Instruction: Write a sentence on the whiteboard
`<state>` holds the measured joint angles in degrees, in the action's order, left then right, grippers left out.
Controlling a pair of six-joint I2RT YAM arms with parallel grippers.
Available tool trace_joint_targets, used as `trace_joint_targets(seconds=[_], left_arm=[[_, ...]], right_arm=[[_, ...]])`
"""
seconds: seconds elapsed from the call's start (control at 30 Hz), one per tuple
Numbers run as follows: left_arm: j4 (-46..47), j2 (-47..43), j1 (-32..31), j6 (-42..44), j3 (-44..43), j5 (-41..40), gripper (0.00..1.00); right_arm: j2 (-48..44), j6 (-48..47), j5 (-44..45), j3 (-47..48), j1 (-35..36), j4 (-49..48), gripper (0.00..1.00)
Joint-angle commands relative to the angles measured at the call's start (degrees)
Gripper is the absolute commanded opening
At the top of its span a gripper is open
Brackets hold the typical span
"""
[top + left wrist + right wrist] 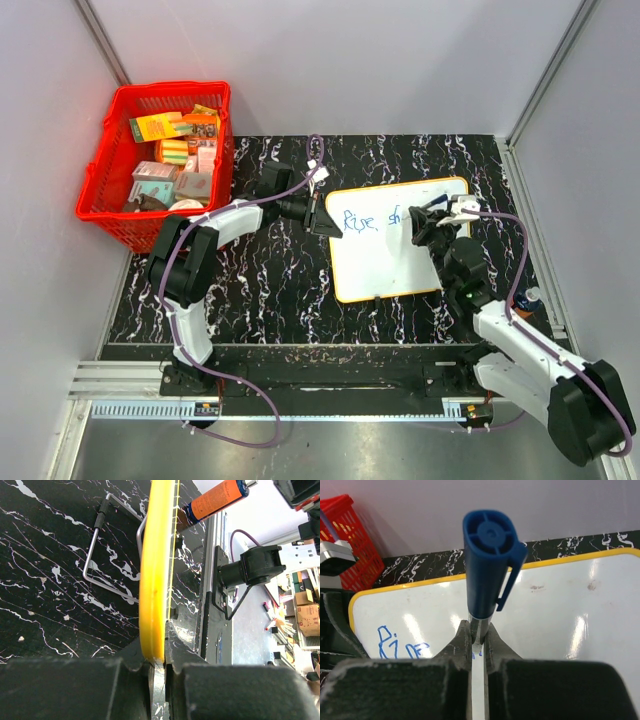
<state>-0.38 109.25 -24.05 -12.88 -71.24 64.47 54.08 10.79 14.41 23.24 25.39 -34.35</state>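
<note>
I see whiteboard (400, 265) propped up on table (260, 290), toward right edge. My left gripper (159, 666) pinches its yellow left rim; right gripper (478, 641) clamps blue marker (487, 565) at second word of sentence (362, 221) (only "Rise" readable for me). Risk: marker slips in jaws, or board shifts, so strokes smear. Container: red basket (100, 195), far left corner, holds small boxes (170, 160).

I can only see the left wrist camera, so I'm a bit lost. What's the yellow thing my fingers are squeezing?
Observer: That's the rim of the whiteboard; your left gripper clamps its left edge.
Operator: Is anything written on it?
Observer: Yes, the sentence has begun in blue: "Rise" and part of a second word.
Operator: Who's holding the pen?
Observer: The right gripper is shut on a blue marker, pointing forward at the board.
</note>
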Motion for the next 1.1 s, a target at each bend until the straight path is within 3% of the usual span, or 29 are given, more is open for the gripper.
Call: trace_joint_targets(seconds=[0.0,1.07], left_arm=[[-3.31,2.90,-2.31,11.65,1.46,-6.81,0.00],[-3.57,3.16,-2.31,11.65,1.19,-6.81,0.00]], right_arm=[[-0.66,-1.03,1.23,4.69,-0.25,1.03,0.00],[7.00,0.11,-1.76,5.76,-2.45,-2.04,0.00]])
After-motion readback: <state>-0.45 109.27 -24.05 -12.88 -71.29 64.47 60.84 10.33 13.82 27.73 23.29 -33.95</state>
